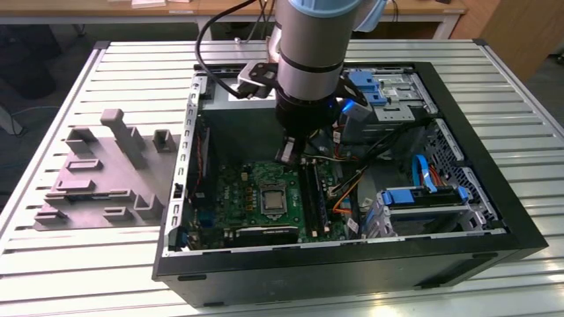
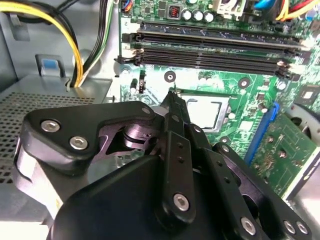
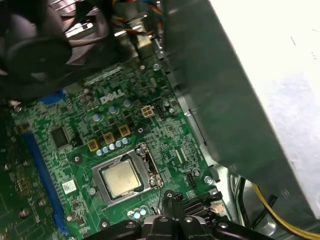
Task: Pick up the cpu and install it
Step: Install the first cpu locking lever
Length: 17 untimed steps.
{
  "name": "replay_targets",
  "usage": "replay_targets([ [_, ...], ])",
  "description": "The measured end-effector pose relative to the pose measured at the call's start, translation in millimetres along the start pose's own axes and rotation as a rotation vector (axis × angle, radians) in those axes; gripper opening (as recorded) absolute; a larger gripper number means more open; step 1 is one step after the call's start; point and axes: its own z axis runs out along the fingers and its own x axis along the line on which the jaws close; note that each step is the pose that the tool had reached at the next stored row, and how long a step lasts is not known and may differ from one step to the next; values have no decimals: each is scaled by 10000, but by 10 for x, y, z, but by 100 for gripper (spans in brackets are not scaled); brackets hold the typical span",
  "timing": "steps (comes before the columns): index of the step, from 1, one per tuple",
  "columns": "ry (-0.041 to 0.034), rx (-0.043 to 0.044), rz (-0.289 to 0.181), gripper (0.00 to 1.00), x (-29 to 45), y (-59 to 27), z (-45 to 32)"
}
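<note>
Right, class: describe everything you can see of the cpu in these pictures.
The cpu is a small flat square chip with a pale, dull metallic lid and rounded corners. It lies flat inside the silver socket frame on the green motherboard, seated rather than held. The second wrist view shows it partly hidden behind the gripper, which hangs above the board beside the socket. Nothing touches its lid.
</note>
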Motion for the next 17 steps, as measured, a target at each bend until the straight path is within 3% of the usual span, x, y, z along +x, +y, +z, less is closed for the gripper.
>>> replay_targets([
  [12, 26, 42, -786, 11, 69, -13, 8],
  [17, 52, 55, -1341, 11, 82, -15, 14],
])
